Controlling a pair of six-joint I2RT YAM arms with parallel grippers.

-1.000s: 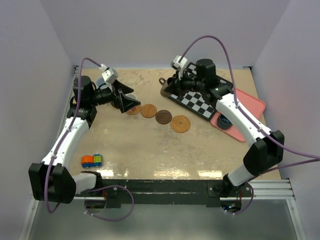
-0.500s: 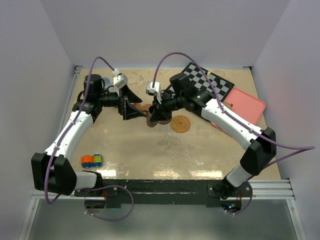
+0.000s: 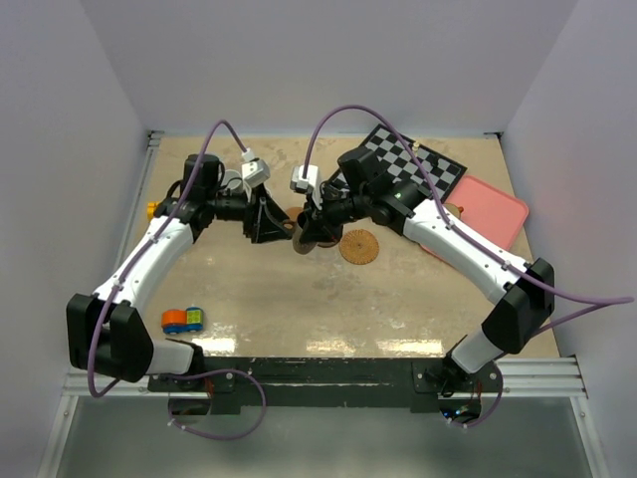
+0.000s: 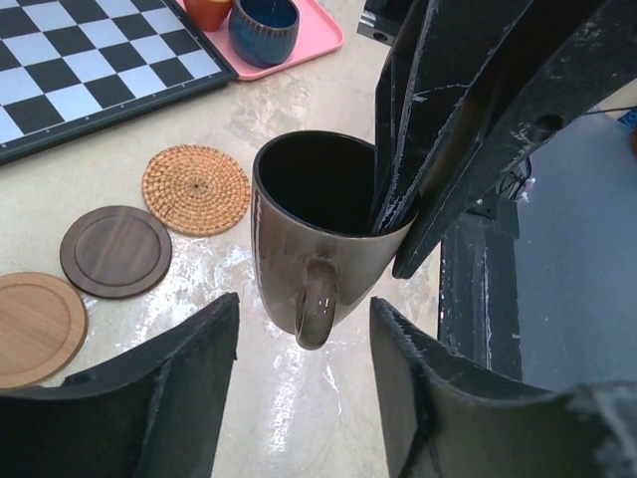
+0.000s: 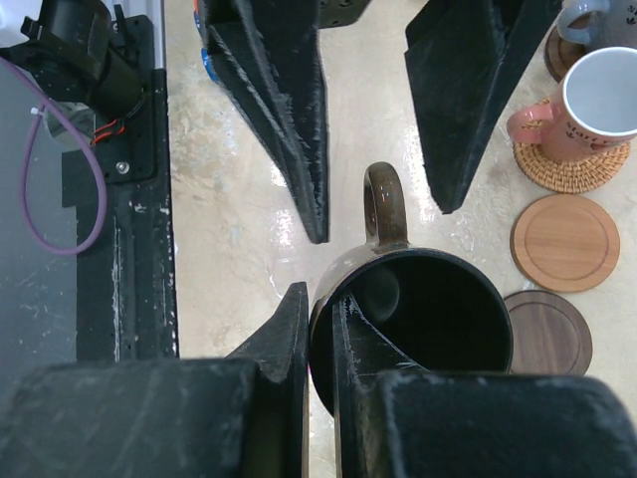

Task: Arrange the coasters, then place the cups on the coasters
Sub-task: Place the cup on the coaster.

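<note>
My right gripper is shut on the rim of a dark brown cup, one finger inside and one outside, holding it high over the table. The cup's handle points at my left gripper, which is open, a finger on each side of the handle without touching it. Beyond the cup lie a woven coaster, a dark brown coaster and a light wood coaster. A white cup with a pink outside stands on another woven coaster. A grey cup shows at the frame edge.
A chessboard lies at the back right beside a pink tray, which holds a dark blue cup and an orange cup. A small orange and blue toy sits near the left front edge.
The right arm has carried the brown cup from the chessboard to the middle of the table. The left gripper has swung right to the cup's handle and its jaws have narrowed.
</note>
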